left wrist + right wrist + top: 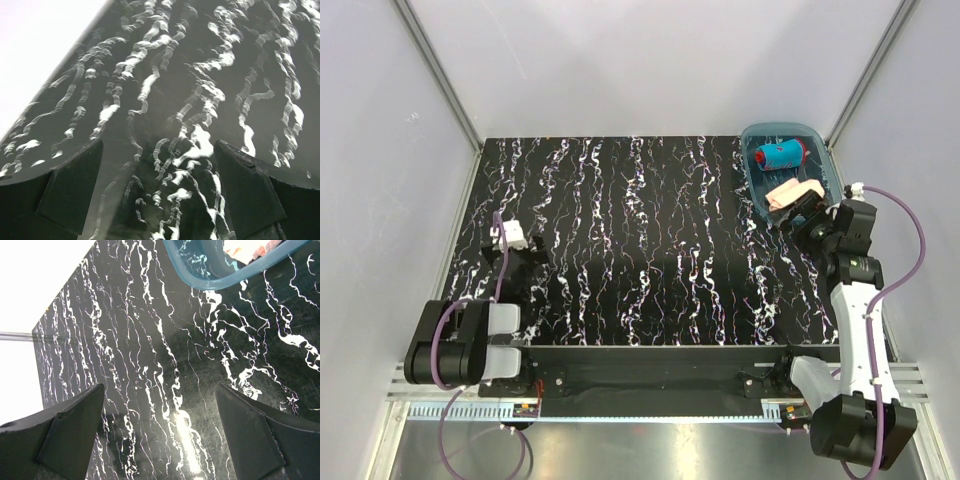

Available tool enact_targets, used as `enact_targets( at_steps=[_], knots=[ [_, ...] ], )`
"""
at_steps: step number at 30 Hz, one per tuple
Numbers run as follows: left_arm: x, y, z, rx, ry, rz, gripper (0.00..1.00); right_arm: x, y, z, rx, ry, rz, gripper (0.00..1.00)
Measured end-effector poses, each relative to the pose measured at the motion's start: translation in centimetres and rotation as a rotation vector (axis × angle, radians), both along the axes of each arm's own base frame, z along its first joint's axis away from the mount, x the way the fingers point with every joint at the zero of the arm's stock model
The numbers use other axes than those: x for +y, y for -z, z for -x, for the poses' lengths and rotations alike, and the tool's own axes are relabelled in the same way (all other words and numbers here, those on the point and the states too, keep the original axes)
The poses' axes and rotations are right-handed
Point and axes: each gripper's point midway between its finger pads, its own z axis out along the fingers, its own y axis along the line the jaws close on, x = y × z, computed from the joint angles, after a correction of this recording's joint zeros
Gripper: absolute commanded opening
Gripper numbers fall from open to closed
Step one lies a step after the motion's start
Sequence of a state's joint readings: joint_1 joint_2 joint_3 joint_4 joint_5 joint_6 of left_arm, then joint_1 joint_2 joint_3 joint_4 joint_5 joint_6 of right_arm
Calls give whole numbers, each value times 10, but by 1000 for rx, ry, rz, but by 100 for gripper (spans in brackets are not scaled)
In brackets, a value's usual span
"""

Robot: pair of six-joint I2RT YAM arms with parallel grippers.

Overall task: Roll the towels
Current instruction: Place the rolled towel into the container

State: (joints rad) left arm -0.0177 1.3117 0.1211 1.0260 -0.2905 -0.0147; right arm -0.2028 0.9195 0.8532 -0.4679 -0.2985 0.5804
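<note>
**While both towels lie in the tray, both grippers stand empty**

As far as the top view shows, the blue towel (780, 154) with red pattern is already a short roll and lies in the far part of the blue plastic tray (748, 165). The peach towel (792, 192) lies just beside it in the near part, as a thick bundle. I cannot tell if it is a proper roll or only folded. I judge the task nearly finished, perhaps finished; only the peach towel may need checking.

The right gripper (798, 214) hangs at the near edge of the tray, its jaws spread wide with nothing between them. The left gripper (513, 258) is well apart, over the left side of the black marbled table (640, 240), also spread and empty.

No brand, label or writing can be read in any view.
</note>
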Motion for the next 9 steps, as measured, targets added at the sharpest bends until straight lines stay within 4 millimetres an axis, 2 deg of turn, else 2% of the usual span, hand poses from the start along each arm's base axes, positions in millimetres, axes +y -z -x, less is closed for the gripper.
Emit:
enact_targets(
  at_steps=[5,9],
  knots=[
    [-20,-7,-14,-9,126,-15,99,0,7,2,16,0,0,100],
    [-23,-10,-17,-13,146,-16,99,-3,12,2,25,10,12,100]
  ],
)
